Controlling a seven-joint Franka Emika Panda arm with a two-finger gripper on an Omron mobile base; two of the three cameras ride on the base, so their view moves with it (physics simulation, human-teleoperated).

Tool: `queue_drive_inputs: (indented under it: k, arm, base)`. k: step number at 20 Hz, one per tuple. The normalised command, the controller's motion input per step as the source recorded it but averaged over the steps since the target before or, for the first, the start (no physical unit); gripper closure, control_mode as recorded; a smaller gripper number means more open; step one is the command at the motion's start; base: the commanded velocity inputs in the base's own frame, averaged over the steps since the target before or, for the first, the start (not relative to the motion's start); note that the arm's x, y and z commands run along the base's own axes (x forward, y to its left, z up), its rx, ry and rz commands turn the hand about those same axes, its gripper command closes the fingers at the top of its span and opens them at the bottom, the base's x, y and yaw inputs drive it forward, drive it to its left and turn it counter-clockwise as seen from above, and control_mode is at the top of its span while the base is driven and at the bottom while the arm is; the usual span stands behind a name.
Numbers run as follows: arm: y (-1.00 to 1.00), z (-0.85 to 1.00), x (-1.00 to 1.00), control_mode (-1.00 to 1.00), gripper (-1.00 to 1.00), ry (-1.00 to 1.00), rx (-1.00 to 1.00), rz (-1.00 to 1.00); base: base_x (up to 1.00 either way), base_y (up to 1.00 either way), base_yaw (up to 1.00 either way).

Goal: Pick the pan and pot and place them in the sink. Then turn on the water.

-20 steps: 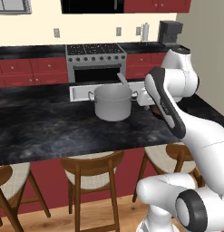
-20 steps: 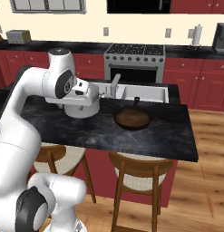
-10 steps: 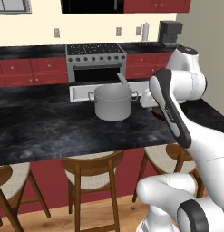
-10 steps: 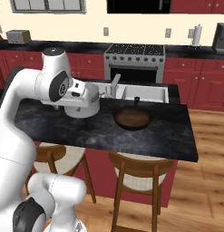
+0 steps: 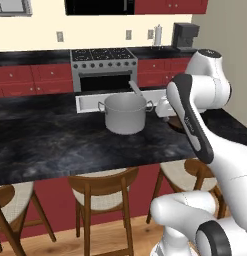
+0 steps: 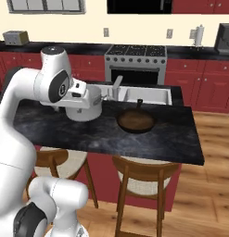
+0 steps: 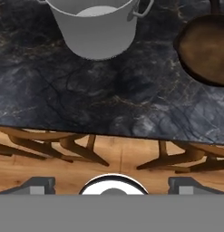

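Right base view: pot [image 6: 84,109] and pan [image 6: 135,121] both on dark surface [image 6: 157,139], just in front of sink [image 6: 148,95], neither inside. Gripper [image 7: 111,183] spread wide, holding nothing. Nothing done yet; both placements and water left.

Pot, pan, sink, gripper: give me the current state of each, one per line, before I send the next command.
pot: upright on the black counter, empty, not gripped.
pan: flat on the counter right of the pot, empty, handle toward the sink.
sink: nothing placed in it yet; no water seen running.
gripper: open, holding nothing, above the counter's near edge.
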Motion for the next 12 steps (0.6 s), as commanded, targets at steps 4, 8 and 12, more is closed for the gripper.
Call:
queue_drive_inputs:
  k: [4, 8, 12]
  arm:
    - [0.0, 0.0, 0.0, 1.0, -1.0, 0.0, 0.0, 0.0]
    - [0.0, 0.0, 0.0, 1.0, -1.0, 0.0, 0.0, 0.0]
    - [0.0, 0.0, 0.0, 1.0, -1.0, 0.0, 0.0, 0.0]
  base:
    - [0.79, 1.0, -0.3]
    - [0.37, 0.89, -0.38]
    - [0.47, 0.7, -0.27]
